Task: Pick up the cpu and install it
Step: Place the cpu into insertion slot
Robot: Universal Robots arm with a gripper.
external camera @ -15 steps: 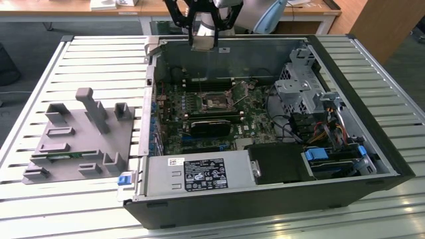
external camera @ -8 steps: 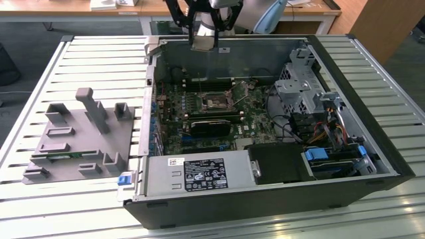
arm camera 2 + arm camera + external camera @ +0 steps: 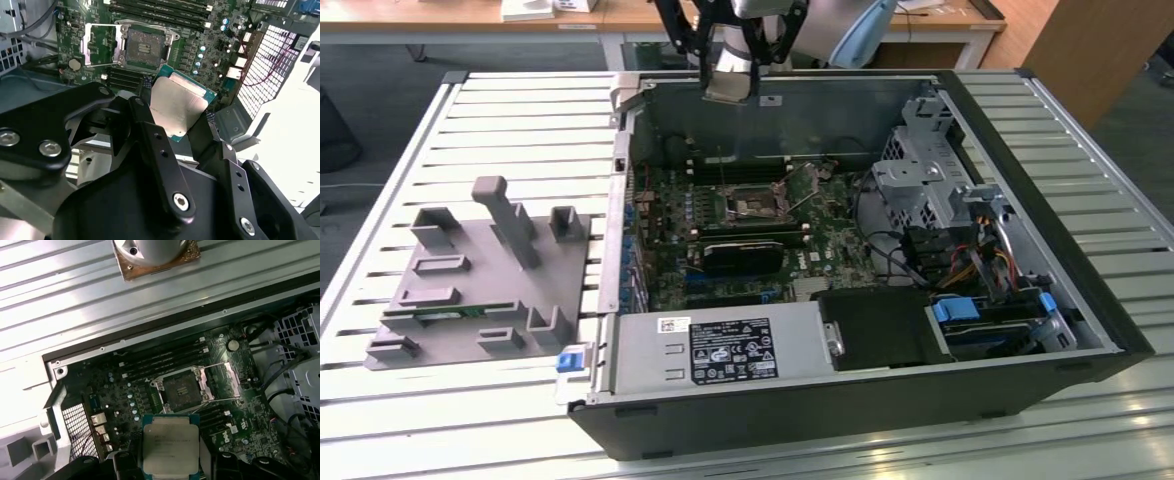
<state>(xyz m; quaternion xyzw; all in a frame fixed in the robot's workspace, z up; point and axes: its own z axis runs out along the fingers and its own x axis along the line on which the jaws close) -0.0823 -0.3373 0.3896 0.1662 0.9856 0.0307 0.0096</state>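
A small flat square cpu with a dull silver metal top and a thin green rim (image 3: 170, 447) is held in the air, clamped by two opposite edges between the black metal fingers (image 3: 150, 135) of the gripper (image 3: 176, 120), which is closed upon it. In the exterior view the chip is seen hanging in front of the upper part of the far wall of an open black and grey computer case (image 3: 854, 400), well clear of the green motherboard (image 3: 821, 240) inside it. The case is laid on its side on a slatted light metal table (image 3: 520, 110). In both wrist views the square processor socket (image 3: 181, 387) is seen on the motherboard past the held chip, with its metal load frame (image 3: 227, 380) swung open to one side; the chip and the socket are apart. Long dark memory slots (image 3: 160, 360) are seen beside the socket. Towards the exterior view's left, a grey plastic fixture with upright posts (image 3: 480, 270) is set on the table just beside the case, and a narrow green board (image 3: 443, 312) lies in one of its slots.
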